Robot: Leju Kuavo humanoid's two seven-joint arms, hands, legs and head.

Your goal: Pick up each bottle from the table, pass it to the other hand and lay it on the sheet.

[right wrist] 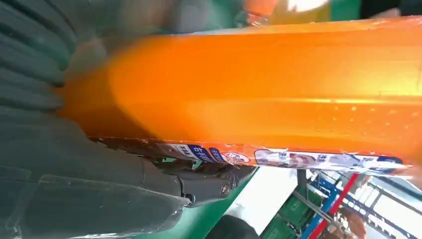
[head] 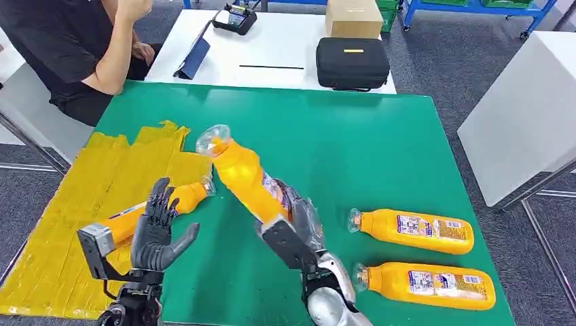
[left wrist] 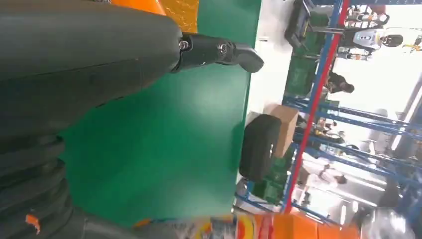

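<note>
Right robot hand (head: 299, 227) has a bottle (head: 244, 175) gripped low on its body, tilted up and over to my left, clear cap end high above the green worktop (head: 380, 149); in the right wrist view that bottle (right wrist: 259, 89) runs straight across the frame, orange and blurred, label strip along its lower edge, thumb (right wrist: 199, 184) tucked beneath it; left robot hand (head: 157, 234) is up beside it, palm raised, fingers (head: 160, 197) spread wide and holding nothing, just short of the held bottle; in the left wrist view I see a dark fingertip (left wrist: 234, 52) over bare green and a blurred orange bottle edge (left wrist: 298, 229) at the frame's border; a second bottle (head: 153, 207) lies on the yellow sheet (head: 88, 204) behind my left robot hand, neck pointing toward the worktop's middle, lower end partly hidden by the wrist; two more bottles lie on their sides at the worktop's right, one (head: 411, 231) farther from me and one (head: 424, 285) nearer, roughly parallel, caps toward the centre, close but apart; beyond the green, a white table (head: 285, 51) carries a black case (head: 352, 62), a cardboard box (head: 353, 17) and a tablet (head: 193, 58); a person (head: 75, 41) in a dark top sits at the far left.
</note>
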